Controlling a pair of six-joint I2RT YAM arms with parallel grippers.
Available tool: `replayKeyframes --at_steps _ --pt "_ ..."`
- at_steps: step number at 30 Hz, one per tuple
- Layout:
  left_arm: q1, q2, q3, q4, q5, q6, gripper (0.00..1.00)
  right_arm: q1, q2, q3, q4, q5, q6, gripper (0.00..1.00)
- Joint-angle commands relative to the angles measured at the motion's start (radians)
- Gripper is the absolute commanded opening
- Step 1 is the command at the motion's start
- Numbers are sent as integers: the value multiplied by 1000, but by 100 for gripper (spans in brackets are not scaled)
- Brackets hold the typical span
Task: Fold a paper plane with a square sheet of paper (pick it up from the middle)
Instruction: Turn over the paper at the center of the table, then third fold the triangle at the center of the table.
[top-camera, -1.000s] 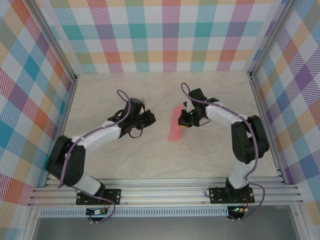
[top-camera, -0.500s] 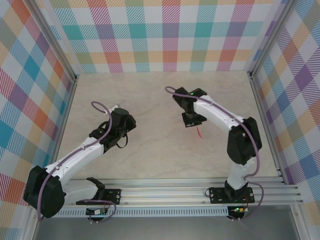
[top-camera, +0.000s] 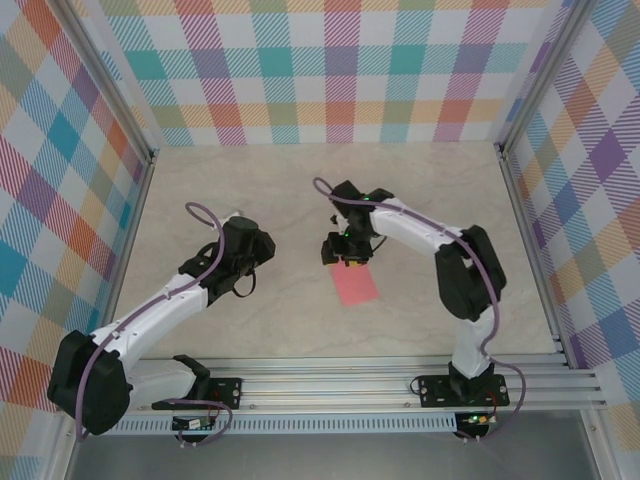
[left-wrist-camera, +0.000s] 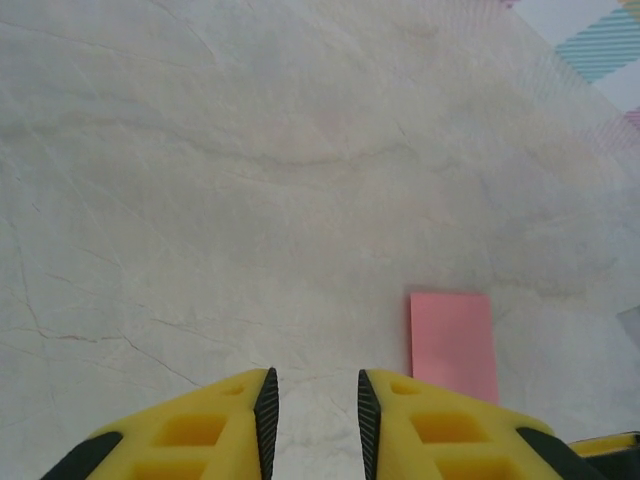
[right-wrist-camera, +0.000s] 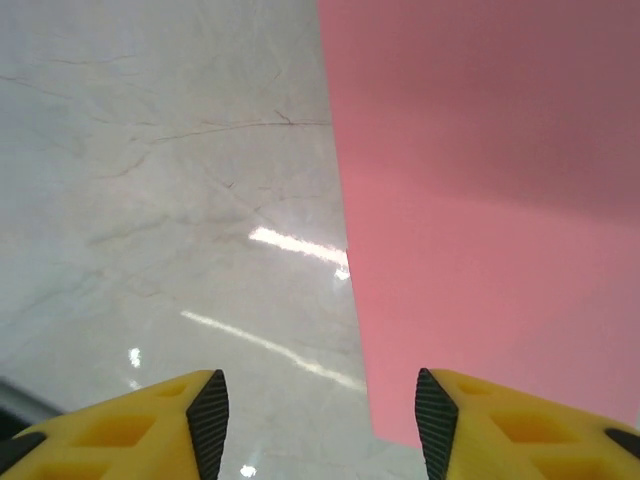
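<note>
Shows thin salmon-pink paper sheet (top-camera: 355, 287) newly lying flat by right gripper (right-wrist-camera: 318, 398), fingers apart. Shows left gripper (left-wrist-camera: 312, 405) narrowly parted, empty.

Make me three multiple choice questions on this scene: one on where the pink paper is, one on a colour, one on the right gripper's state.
1. Where on the table does the sheet of paper lie?
A. far left corner
B. near the middle, beside the right gripper
C. far right corner
2. What colour are the right gripper's fingers?
A. yellow
B. blue
C. white
3. How is the right gripper?
A. shut on the paper
B. shut on nothing
C. open, gripping nothing
Answers: B, the top view shows the sheet just on the bases' side of that gripper. A, the right wrist view shows yellow fingers. C, they stand wide apart, clamping nothing.
</note>
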Motion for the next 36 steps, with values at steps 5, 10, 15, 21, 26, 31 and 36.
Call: replayKeyframes --at_steps 5,10,15,21,26,31,36 --pt "-6 220 127 87 299 67 28 -149 -156 -325 279 -321 -21 29" --pt "-46 401 231 108 420 64 24 -149 -112 -415 362 -347 20 23" --pt "-78 530 331 65 456 62 22 -150 -62 -484 484 -335 138 22" --pt "-101 632 422 14 469 65 19 -145 -38 -570 640 -286 362 21" --pt "-105 705 486 -9 485 71 19 -124 -50 -594 745 -292 447 21" --pt "-110 786 557 -36 509 105 18 -128 -160 -539 604 -229 309 28" --pt "-109 844 594 -91 456 118 15 -177 -220 -543 476 -159 235 32"
